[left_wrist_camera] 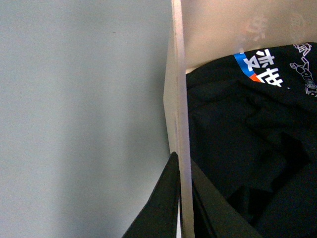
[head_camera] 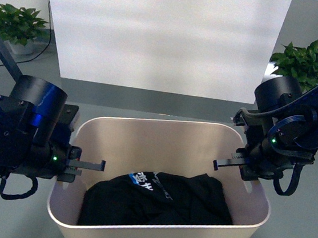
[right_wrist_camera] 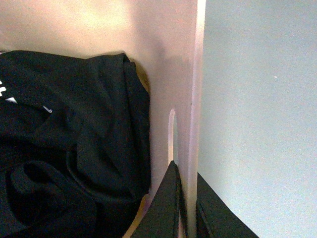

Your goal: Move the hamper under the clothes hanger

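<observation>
The hamper [head_camera: 157,236] is a beige tub straight ahead on the grey floor, with black clothes [head_camera: 155,202] bearing a blue and white print inside. My left gripper [head_camera: 92,166] is shut on its left short wall, one finger inside and one outside. My right gripper [head_camera: 226,163] is shut on the right short wall. In the left wrist view the rim [left_wrist_camera: 178,74] runs between the fingers of the left gripper [left_wrist_camera: 181,171]. In the right wrist view the right gripper [right_wrist_camera: 187,176] pinches the wall [right_wrist_camera: 193,74] just above the slot handle [right_wrist_camera: 172,129]. The clothes hanger is out of view.
A white panel [head_camera: 163,33] stands against the back wall beyond the hamper. Potted plants sit on the floor at the back left [head_camera: 15,22] and back right [head_camera: 309,61]. Bare grey floor [head_camera: 149,101] lies between hamper and panel.
</observation>
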`<action>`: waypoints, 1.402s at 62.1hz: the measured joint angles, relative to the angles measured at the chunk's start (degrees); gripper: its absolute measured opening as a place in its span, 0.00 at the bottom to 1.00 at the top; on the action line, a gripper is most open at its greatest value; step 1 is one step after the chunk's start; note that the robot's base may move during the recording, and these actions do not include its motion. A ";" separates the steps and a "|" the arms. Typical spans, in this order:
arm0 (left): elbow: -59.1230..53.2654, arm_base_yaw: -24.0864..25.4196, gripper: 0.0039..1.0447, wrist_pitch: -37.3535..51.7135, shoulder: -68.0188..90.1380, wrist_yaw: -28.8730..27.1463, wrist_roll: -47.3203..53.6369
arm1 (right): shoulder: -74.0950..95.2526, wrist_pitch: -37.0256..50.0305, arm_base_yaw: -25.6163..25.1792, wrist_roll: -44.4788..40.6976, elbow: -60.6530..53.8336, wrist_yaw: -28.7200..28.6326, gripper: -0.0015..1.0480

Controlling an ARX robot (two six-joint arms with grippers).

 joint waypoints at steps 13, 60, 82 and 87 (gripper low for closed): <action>-0.02 1.11 0.04 -0.02 0.00 -1.38 -0.17 | 0.00 0.00 1.07 0.00 0.00 -1.20 0.03; -0.07 0.42 0.04 -0.02 0.00 -0.15 -0.09 | 0.00 0.00 0.35 -0.02 -0.02 -0.22 0.03; -0.09 1.88 0.04 -0.02 0.00 -1.81 0.02 | 0.00 0.02 2.08 0.00 -0.02 -1.25 0.03; -0.09 1.79 0.04 -0.02 0.00 -1.55 0.00 | 0.00 0.02 1.95 0.00 -0.02 -1.22 0.03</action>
